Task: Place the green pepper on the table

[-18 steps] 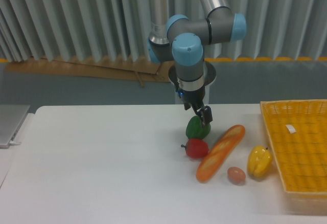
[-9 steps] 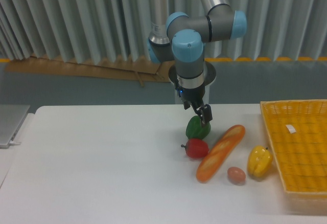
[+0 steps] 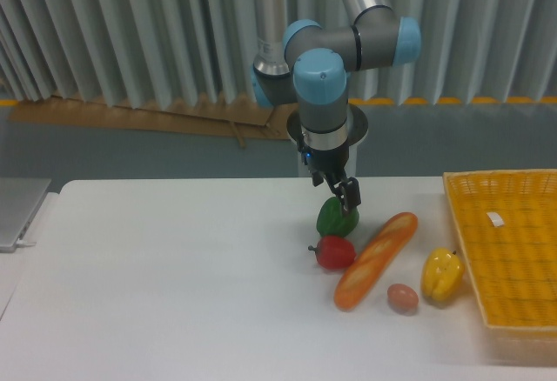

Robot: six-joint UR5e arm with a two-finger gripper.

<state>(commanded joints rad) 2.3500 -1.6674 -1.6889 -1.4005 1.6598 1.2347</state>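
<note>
The green pepper (image 3: pixel 336 218), glossy, dark and lobed, rests below the open jaws of the gripper (image 3: pixel 341 197), on the matte white table (image 3: pixel 174 277). Just in front of it lies a shiny red pepper (image 3: pixel 334 252); to the lower right lies a long orange baguette (image 3: pixel 376 259), smooth and rounded.

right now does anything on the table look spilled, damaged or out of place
Nothing stands out. The green pepper sits under the pincer, close behind the red pepper. The bread loaf, egg and yellow pepper lie intact on the table beside the basket.
</note>
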